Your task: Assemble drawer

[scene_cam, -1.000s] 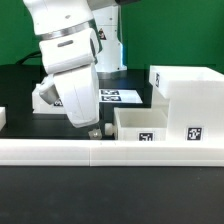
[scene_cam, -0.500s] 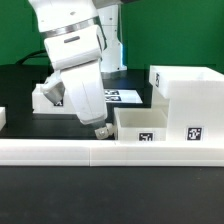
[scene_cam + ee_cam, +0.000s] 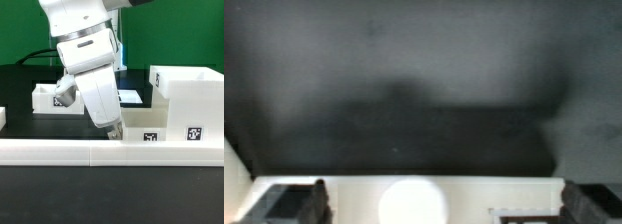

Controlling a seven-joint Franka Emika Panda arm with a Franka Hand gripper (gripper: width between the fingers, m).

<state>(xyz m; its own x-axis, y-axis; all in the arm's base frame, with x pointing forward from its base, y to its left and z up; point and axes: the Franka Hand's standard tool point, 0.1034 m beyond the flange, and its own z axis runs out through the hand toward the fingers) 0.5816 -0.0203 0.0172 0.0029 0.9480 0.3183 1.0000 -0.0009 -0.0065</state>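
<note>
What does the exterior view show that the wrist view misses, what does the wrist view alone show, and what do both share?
Only the exterior view: the big housing, a tray farther back, and the marker board. Only the wrist view: both fingers spread wide, with a blurred white shape between them that cannot be named. Both: the gripper, the small tray beside the long rail, and the black table.
</note>
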